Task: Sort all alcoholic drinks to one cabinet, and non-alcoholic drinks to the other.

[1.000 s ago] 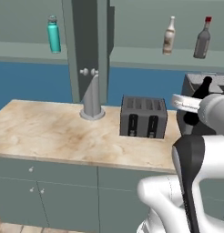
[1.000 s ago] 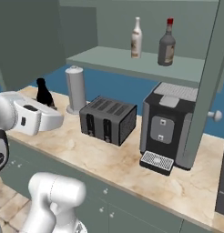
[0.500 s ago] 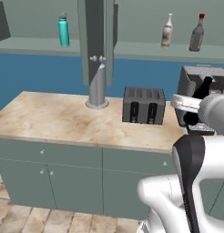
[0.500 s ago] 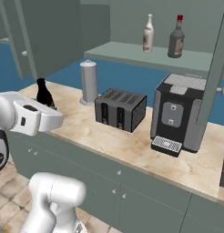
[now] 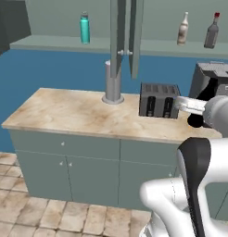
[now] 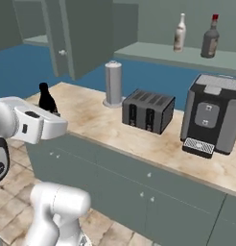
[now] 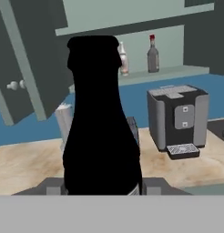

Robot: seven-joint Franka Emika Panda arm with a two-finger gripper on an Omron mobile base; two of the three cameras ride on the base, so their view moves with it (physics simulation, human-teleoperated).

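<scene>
My gripper [image 7: 102,187] is shut on the small black bottle [image 7: 103,123], which stands upright and blocks the middle of the hand view. From the right base view the black bottle [image 6: 45,98] rises over the hand [image 6: 41,126] at the counter's left end. The teal flask [image 5: 85,28] stands on the left cabinet's shelf. On the right cabinet's shelf stand the cream bottle [image 5: 182,29] [image 6: 179,32] and the red-capped grey bottle [image 5: 211,31] [image 6: 209,37], both also behind the black bottle in the hand view [image 7: 152,54].
On the marble counter [image 5: 69,113] stand a grey cylinder [image 5: 112,83], a black toaster [image 6: 147,110] and a coffee machine [image 6: 211,117]. Cabinet doors [image 5: 123,37] [image 6: 74,33] hang open above the counter. Drawers and doors run below its front edge.
The base has driven back from the counter and the whole scene has shifted, showing more of the lower cabinets and floor. The gripper still holds the black bottle.
</scene>
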